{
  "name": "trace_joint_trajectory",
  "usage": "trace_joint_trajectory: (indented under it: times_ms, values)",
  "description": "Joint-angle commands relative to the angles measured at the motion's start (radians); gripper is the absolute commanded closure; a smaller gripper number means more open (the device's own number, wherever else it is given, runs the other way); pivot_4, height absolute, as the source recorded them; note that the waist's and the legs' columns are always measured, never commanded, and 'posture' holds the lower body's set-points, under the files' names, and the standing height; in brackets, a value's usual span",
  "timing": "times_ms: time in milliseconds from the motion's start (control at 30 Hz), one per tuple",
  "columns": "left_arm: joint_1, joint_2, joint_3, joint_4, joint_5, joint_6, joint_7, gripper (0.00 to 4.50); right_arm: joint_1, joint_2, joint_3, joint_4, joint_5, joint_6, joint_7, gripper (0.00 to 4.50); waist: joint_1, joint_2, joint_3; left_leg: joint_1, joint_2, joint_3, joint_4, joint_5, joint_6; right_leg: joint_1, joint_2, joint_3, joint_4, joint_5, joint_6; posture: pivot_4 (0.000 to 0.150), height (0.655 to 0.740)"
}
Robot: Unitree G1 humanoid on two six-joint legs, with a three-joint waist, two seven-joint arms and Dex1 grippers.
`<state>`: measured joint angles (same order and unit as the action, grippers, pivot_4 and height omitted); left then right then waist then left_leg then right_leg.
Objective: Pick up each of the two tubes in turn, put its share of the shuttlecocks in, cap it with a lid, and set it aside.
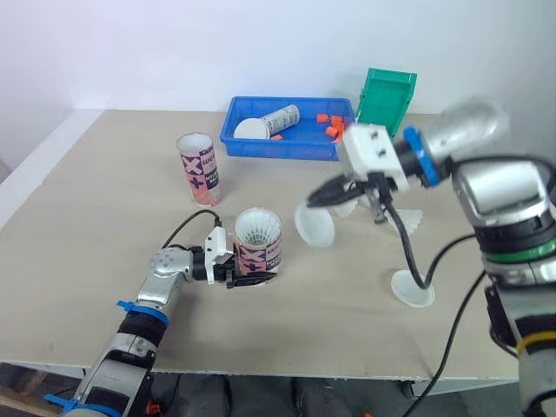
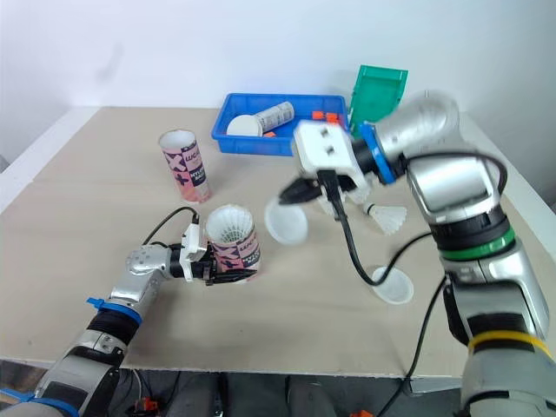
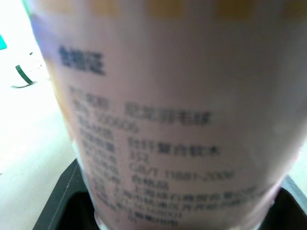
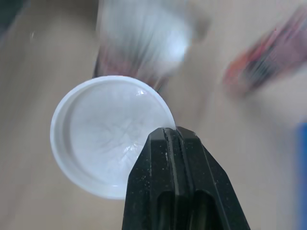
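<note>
1. Left gripper [image 1: 245, 276] is seen clenched around the lower body of a pink printed tube [image 1: 258, 254], which is held near the table's front edge, upright on the table with its open mouth up.
2. White feathers of a shuttlecock [image 1: 258, 229] are seen filling that mouth, so this tube's share is judged loaded. The count inside cannot be told.
3. A spare lid [image 1: 411, 289] is noted lying flat on the table [image 1: 95, 217] on the right side, well apart from both tubes.
4. Right gripper [image 4: 171, 133] is seen pinched shut on the rim of a white lid [image 1: 315, 228], which is held in the air just beside the held tube's mouth and is not touching it. Capping of the first tube is judged to be the step in hand and not yet done.
5. Two loose shuttlecocks are seen on the table behind the right gripper, and are judged to be part of the second tube's share.
6. A second tube [image 1: 198, 167] is seen standing upright and uncapped, farther back on the left. Its contents cannot be seen.
7. A blue bin [image 1: 278, 149] with a cylinder on its side and small orange pieces is noted at the back, with a green bin [image 1: 388, 95] beside it.
8. Judged left to do: the lid seated, the first tube set aside, then the second tube filled, capped and set aside.
</note>
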<state>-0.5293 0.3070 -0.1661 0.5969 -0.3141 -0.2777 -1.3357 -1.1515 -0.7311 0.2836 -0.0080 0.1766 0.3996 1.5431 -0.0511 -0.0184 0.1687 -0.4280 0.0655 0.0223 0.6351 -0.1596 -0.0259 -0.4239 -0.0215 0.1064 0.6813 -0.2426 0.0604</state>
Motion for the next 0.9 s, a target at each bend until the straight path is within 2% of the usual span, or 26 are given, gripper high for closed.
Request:
trace_joint_trajectory:
  times_ms: [33,200,467,667,900]
  values:
    - [0.021,0.031,-0.032,0.095,0.081,0.026,-0.007,1.74,-0.086,0.059,0.013,0.033,0.013,-0.038,0.011,4.44,0.0,0.0,-0.001,0.0,0.0,0.0,0.0,0.0,0.0,0.0,-0.001,-0.001,0.0,0.0,0.0,0.15,0.7079]
    - [-0.005,0.055,-0.045,0.091,0.076,0.088,-0.052,1.74,-0.186,0.168,0.103,0.119,-0.049,-0.186,0.036,4.44,-0.003,-0.001,-0.001,0.0,0.0,0.002,0.0,0.0,0.0,-0.001,-0.003,-0.002,-0.001,0.001,-0.002,0.15,0.7079]
    - [-0.006,0.08,-0.049,0.076,0.079,0.119,-0.071,1.74,-0.245,0.217,0.182,0.319,-0.144,-0.427,0.066,4.44,-0.002,-0.002,-0.002,-0.001,0.0,0.001,-0.002,0.0,0.001,-0.002,-0.003,-0.003,-0.001,0.001,-0.002,0.15,0.7079]
    - [0.019,0.091,-0.043,0.049,0.076,0.129,-0.062,1.74,-0.249,0.223,0.197,0.352,-0.142,-0.469,0.071,4.44,-0.004,-0.002,-0.002,-0.001,0.0,0.001,-0.004,0.0,0.001,-0.002,-0.002,-0.002,-0.001,0.001,-0.002,0.15,0.7079]
    - [0.044,0.097,-0.037,0.019,0.075,0.147,-0.046,1.74,-0.248,0.222,0.2,0.304,-0.053,-0.425,0.071,4.44,-0.011,-0.002,-0.002,0.0,0.0,0.001,-0.009,0.001,0.002,-0.002,-0.002,-0.002,-0.001,0.001,-0.004,0.15,0.7079]
